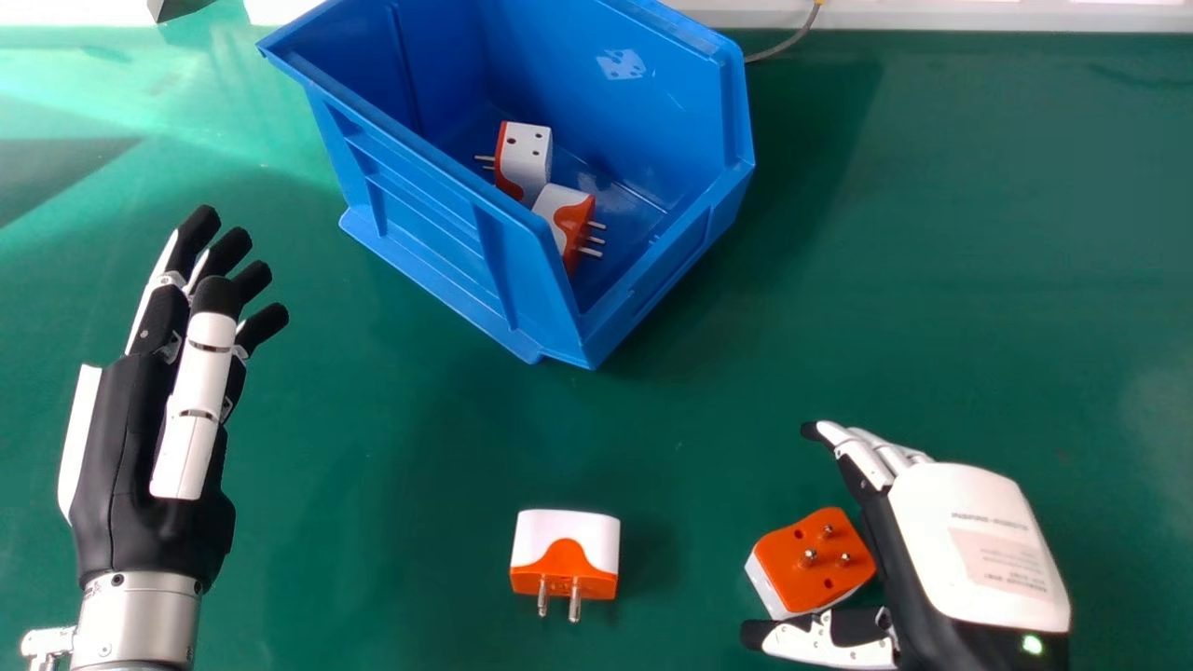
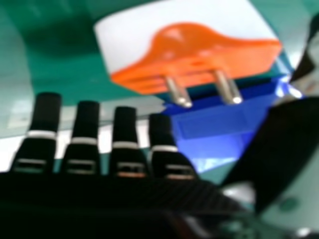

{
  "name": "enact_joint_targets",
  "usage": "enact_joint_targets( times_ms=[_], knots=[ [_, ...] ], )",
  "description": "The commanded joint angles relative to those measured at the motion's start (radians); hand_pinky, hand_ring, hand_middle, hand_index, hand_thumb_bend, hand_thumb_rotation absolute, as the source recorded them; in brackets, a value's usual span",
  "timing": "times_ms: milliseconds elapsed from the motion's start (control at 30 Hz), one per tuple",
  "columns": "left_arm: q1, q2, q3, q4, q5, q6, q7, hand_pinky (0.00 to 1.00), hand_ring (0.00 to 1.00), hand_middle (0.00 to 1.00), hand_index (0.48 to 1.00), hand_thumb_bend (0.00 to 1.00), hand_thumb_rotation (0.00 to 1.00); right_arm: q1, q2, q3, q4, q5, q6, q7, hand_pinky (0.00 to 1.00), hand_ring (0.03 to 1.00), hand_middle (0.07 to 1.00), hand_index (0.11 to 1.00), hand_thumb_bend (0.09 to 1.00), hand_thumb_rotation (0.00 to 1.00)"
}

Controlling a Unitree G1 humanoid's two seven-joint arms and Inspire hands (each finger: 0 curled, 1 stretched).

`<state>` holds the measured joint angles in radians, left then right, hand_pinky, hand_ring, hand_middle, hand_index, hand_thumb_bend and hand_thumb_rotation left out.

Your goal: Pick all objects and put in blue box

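Faces a smooth green tabletop [image 1: 979,280], with a deep blue plastic box [image 1: 419,214] standing open at the head view's upper middle. Has two plug adapters in the box already: a white block with an orange back and metal pins [image 1: 531,154] towards the view's left, and, just nearer, a white-and-orange block with pins to the right [image 1: 559,210]. Cannot tell of any gap or contact between those two. Has two more out on the table: a white plug adapter with a rounded orange front and two metal pins towards the robot [image 1: 564,550] at lower middle, and, well apart to its right, an orange-faced, white-sided adapter with three pins upward [image 1: 811,559]. Holds the black and white right hand [image 1: 969,531] close beside that three-pin piece, fingers straight past its far side, thumb past its near side, the space between wide. Cannot tell of touch there. In the right hand view, shows the fingers of the right hand [image 2: 124,134] straight and slightly separated, near a white-and-orange adapter with two pins visible. Has the black and white left hand [image 1: 121,466] at the head view's left, well apart from both loose adapters, fingers extended and slightly spread.
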<state>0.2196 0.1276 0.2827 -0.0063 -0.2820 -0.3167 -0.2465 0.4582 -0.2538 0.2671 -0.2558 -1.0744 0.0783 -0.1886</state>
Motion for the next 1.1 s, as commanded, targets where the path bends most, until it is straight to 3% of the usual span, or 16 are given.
enact_joint_targets(
  times_ms=[0,133,267,500,800,967,1067],
  knots=[
    [-0.007,0.006,0.007,-0.013,-0.006,-0.014,-0.001,0.86,0.91,0.93,0.931,0.49,0.75,-0.017,-0.010,0.006,0.005,-0.008,0.009,-0.010,0.69,0.799,0.825,0.825,0.795,0.37],
    [-0.007,0.010,0.009,-0.014,-0.010,-0.014,-0.007,0.86,0.91,0.93,0.931,0.50,0.74,-0.030,-0.016,0.015,0.016,-0.013,0.029,0.002,0.67,0.790,0.815,0.818,0.787,0.37],
    [-0.012,0.015,0.013,-0.004,-0.004,-0.019,-0.008,0.87,0.91,0.93,0.935,0.52,0.74,-0.035,-0.022,0.026,0.020,-0.010,0.060,0.029,0.67,0.785,0.809,0.813,0.786,0.37],
    [-0.017,0.015,0.020,-0.002,-0.019,-0.014,-0.018,0.89,0.92,0.94,0.941,0.55,0.74,-0.046,-0.042,0.048,0.043,-0.013,0.096,0.060,0.68,0.788,0.806,0.806,0.775,0.36],
    [-0.013,0.015,0.021,-0.021,-0.005,-0.002,0.003,0.89,0.92,0.94,0.949,0.55,0.74,-0.054,-0.095,0.066,0.063,-0.006,0.095,0.083,0.68,0.781,0.796,0.796,0.781,0.34],
    [-0.016,0.016,0.019,-0.023,-0.017,0.007,-0.001,0.90,0.92,0.94,0.957,0.54,0.75,-0.064,-0.103,0.069,0.067,-0.010,0.109,0.102,0.68,0.775,0.791,0.788,0.792,0.31],
    [-0.019,0.016,0.020,-0.024,-0.010,0.008,0.006,0.90,0.92,0.94,0.959,0.53,0.75,-0.076,-0.106,0.072,0.085,-0.009,0.111,0.098,0.68,0.772,0.789,0.787,0.793,0.30]
  ],
)
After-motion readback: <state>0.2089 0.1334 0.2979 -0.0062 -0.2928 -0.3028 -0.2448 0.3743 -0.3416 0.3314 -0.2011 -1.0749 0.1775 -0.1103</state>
